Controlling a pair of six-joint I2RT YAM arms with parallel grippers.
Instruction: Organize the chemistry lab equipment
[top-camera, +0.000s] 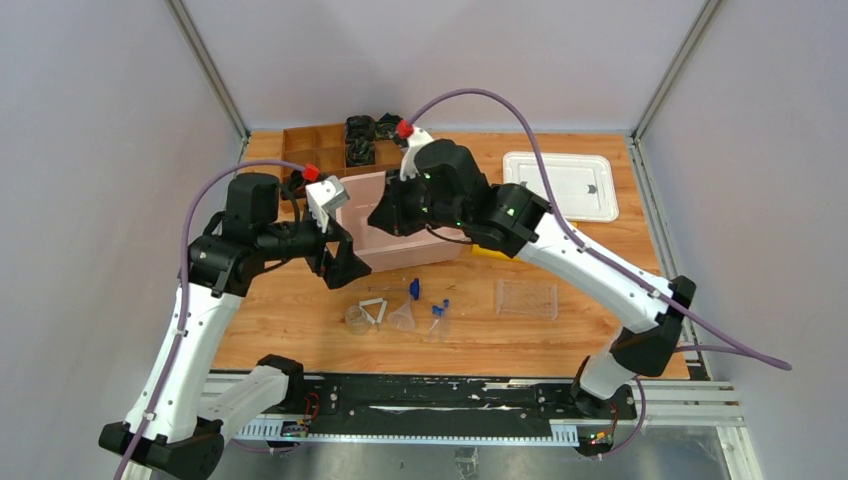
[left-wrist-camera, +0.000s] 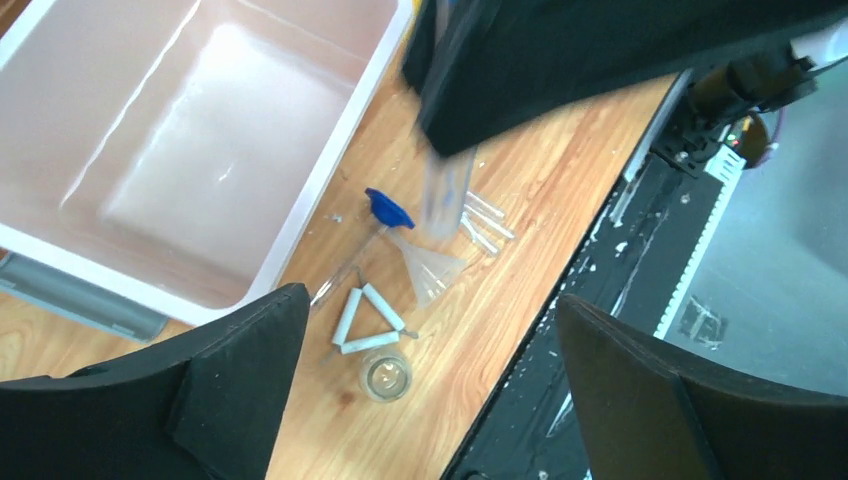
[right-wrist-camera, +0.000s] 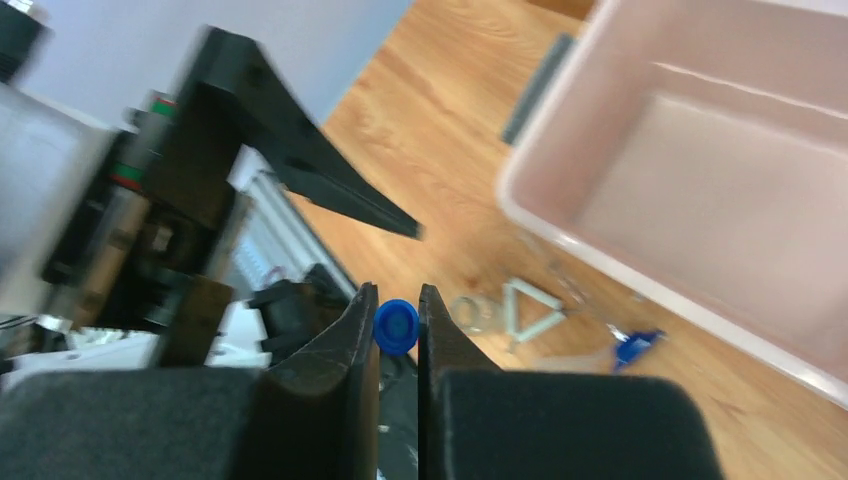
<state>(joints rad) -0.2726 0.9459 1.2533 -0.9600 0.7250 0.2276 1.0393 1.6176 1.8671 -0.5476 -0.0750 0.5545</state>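
The right hand (right-wrist-camera: 397, 300) is clenching a blue-capped clear tube (right-wrist-camera: 396, 326) by its cap, and the tube is hanging above the surface (top-camera: 290, 310) just near of the pink bin (top-camera: 405, 256). The left hand (left-wrist-camera: 430, 300) is standing released, fingers spread wide, holding nothing and hovering over the loose pieces. Lying together on the surface near of the bin are a small clear beaker (left-wrist-camera: 385, 375), a white wire triangle (left-wrist-camera: 368, 320) just beside it, a clear funnel (left-wrist-camera: 430, 270), a blue-tipped rod (left-wrist-camera: 385, 210) and more clear tubes (left-wrist-camera: 485, 220). The clear rectangular tray (top-camera: 526, 298) is sitting to their right, its contents too faint to tell. A yellow rack (top-camera: 487, 252) is peeking from under the right arm. The brown compartment box (top-camera: 305, 150), far left, is holding dark items (top-camera: 360, 140) in its right-hand compartments. The white lid (top-camera: 560, 185) is lying far right, apart from the bin.
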